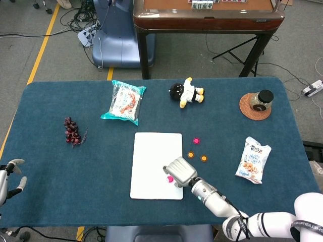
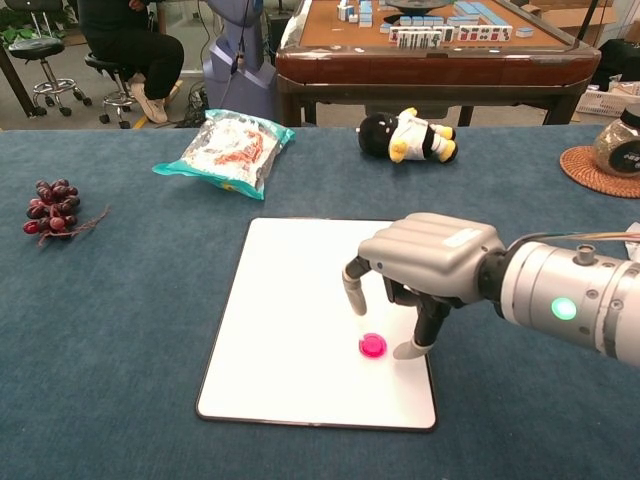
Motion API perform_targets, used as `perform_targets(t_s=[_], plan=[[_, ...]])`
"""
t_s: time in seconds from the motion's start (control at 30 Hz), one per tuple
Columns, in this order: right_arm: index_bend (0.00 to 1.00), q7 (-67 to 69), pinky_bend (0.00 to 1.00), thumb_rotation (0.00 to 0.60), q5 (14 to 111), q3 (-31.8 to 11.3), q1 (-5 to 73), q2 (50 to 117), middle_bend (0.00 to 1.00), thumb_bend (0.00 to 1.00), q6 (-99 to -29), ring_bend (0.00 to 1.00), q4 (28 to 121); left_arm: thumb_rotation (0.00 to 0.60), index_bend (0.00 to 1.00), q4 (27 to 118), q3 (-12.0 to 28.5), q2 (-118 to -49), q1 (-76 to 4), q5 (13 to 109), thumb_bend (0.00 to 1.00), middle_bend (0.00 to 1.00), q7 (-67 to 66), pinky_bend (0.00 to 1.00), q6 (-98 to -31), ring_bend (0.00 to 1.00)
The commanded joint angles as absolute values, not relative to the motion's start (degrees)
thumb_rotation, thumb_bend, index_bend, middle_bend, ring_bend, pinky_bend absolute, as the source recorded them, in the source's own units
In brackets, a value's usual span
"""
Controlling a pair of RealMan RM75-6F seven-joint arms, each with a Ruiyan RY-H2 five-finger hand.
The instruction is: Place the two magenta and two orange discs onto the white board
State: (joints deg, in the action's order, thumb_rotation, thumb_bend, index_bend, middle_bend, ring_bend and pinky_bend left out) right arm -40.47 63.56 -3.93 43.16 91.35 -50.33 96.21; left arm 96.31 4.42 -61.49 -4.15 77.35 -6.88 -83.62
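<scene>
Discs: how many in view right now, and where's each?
4. One magenta disc lies on the white board beneath the right hand. A second magenta disc and two orange discs lie on the cloth right of the board.

A blue-covered table (image 1: 60,166) carries a white board (image 1: 151,156) near its middle. Grapes (image 1: 71,130) lie left, two snack bags (image 1: 124,101) (image 1: 253,160), a plush toy (image 1: 185,93) and a coaster (image 1: 250,111) elsewhere. Three discs (image 1: 196,140) (image 1: 191,155) (image 1: 204,158) lie right of the board.

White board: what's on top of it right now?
One magenta disc lies on the white board, near its right edge. The right hand hangs above it, fingers apart, hiding part of the board behind it.
</scene>
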Motion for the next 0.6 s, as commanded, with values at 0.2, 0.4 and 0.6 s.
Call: perform_targets(t_s=[0.2, 0.4, 0.6], plan=[[0.42, -40.32, 1.00, 0.600, 61.98, -5.87, 43.88, 89.02, 1.00, 0.14, -52.60, 1.00, 95.98, 0.600, 0.39, 96.25, 4.51, -61.43, -4.09, 77.27, 0.38, 0.51, -6.67, 0.63, -83.70, 0.42], [0.42, -42.13, 1.00, 0.600, 57.58, -8.22, 45.09, 86.46, 1.00, 0.14, -54.26, 1.00, 94.54, 0.600, 0.39, 96.23, 4.47, -61.50, -4.16, 77.30, 0.38, 0.51, -6.79, 0.63, -83.52, 0.42], [0.42, -42.74, 1.00, 0.600, 52.23, -9.71, 46.35, 85.81, 1.00, 0.14, -54.30, 1.00, 91.52, 0.600, 0.39, 96.17, 4.37, -61.64, -4.26, 77.31, 0.38, 0.51, -6.99, 0.63, -83.27, 0.42]])
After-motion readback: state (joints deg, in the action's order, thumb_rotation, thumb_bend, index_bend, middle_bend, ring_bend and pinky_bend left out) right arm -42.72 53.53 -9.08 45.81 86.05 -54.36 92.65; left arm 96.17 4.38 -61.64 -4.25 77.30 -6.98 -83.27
